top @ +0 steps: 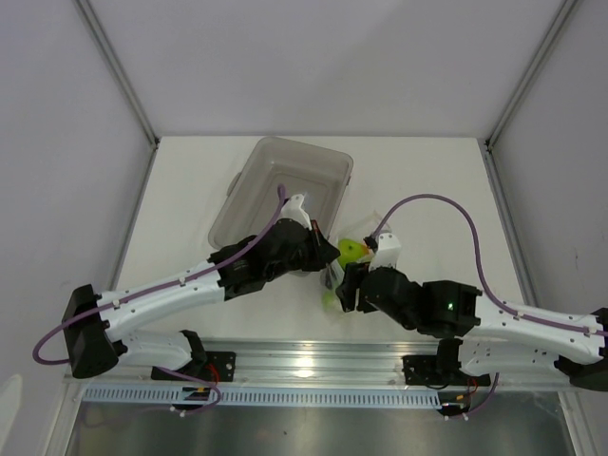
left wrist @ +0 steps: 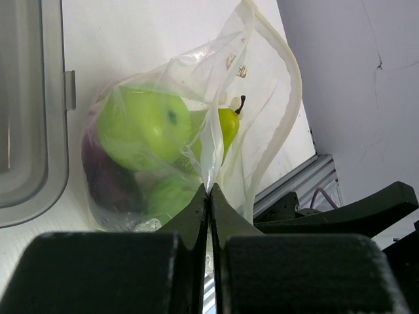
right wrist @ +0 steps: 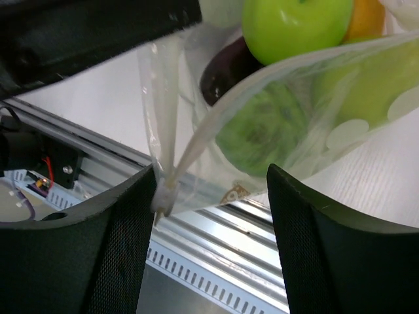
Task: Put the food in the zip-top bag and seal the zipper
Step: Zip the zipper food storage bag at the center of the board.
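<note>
The food (left wrist: 141,127) sits inside the zip-top bag (left wrist: 255,131), on the bench (top: 427,180) just beside the tray (top: 256,171); loading appears complete. The zipper (left wrist: 291,78) gapes, so it is not yet sealed. Both arms reach inward: the left gripper (left wrist: 209,196) is clamped on the bag's mouth edge, and the right gripper (right wrist: 211,186) straddles a bag corner, jaws apart, holding nothing.

Left arm (top: 161,294), right arm (top: 532,328): white links, black joints. Purple cable (top: 446,201) along each. Right gripper (right wrist: 211,176): black mesh-textured fingers (right wrist: 327,261).
</note>
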